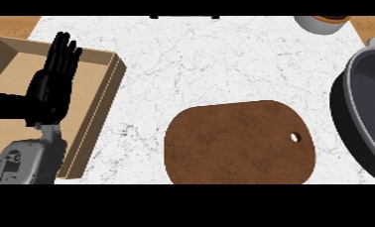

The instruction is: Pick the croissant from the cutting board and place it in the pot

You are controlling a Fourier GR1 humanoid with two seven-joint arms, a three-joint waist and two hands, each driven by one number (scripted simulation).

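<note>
Closest to my view is one grey forearm (29, 161) coming up from the lower left corner, and on it the left hand (53, 85), black, fingers straight and together, pointing up. It holds nothing and hangs over the wooden tray; I cannot tell whether it touches the tray. My right hand shows nowhere in this view.

By size, the white marbled desk (212, 62) comes first, filling nearly everything I see. Next is one wooden tray (102, 97) with raised walls at the desk's left edge, partly cut off by the view and partly covered by my arm. Then one round brown cutting board (238, 144) near the desk's front edge, right of centre, with a small hole by its right rim. Its top is bare: I count no croissant on it, nor anywhere else on the desk. One dark pot (350, 107) stands at the right edge, only its left rim and wall in view, so I cannot see what lies inside. Smallest is one pale cup (322, 24) at the far right corner, brown inside, cut by the view's top.

Board and pot sit just beside each other; tray and board are well apart.
</note>
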